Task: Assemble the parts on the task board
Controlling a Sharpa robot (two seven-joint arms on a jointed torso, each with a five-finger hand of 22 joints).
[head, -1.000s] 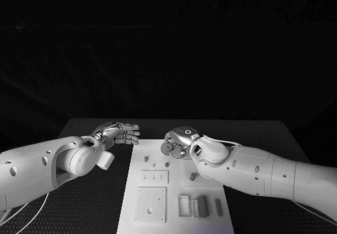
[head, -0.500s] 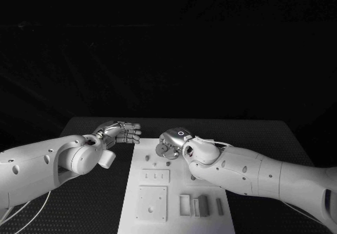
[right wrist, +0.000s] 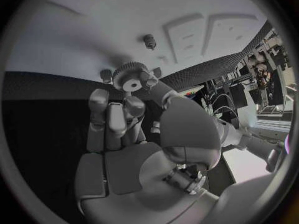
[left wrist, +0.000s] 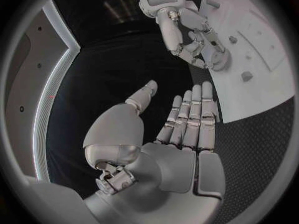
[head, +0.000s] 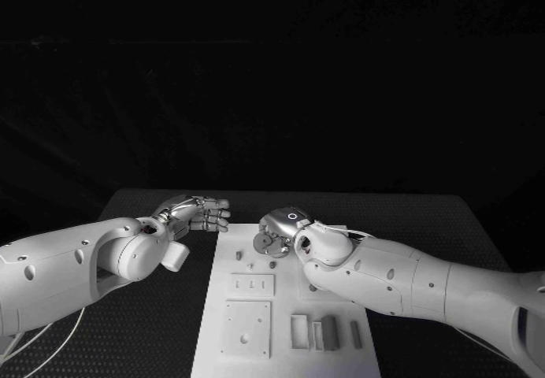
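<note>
The white task board lies lengthwise in the middle of the black table. My right hand hovers over the board's far end and pinches a small toothed gear between thumb and fingertips. The gear hangs just above the plate, close to a short peg. My left hand floats over the table beside the board's far left corner, fingers stretched out side by side and holding nothing.
Small pegs stand on the board behind two recessed square plates. Several upright blocks stand at the near right. Both forearms flank the board.
My right hand has carried the gear a little to the left and down toward the board. The left hand has hardly shifted.
</note>
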